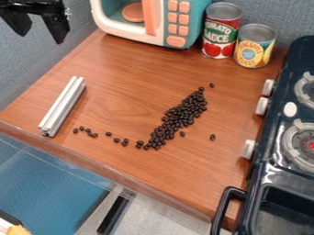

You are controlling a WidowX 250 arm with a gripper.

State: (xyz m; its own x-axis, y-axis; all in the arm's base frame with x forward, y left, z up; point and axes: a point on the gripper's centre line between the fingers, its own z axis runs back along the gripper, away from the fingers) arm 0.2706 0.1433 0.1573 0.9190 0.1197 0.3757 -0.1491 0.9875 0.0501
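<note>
My gripper (41,38) hangs at the upper left, in front of the grey wall, with its two fingers apart and nothing between them. Below it on the wooden counter (116,82) lies a silver metal bar (63,106), slanted along the left side. Dark beans (178,115) form a long, slanting heap right of the middle. A thin trail of loose beans runs from the heap's lower end toward the bar, and a few single ones lie right of the heap.
A toy microwave (162,23) stands at the back, beside a red-and-green can (221,32) and a yellow can (254,46). The dark toy stove (270,170) lines the right side, its handle (226,206) jutting over the counter. The counter's front edge (110,167) drops to the floor.
</note>
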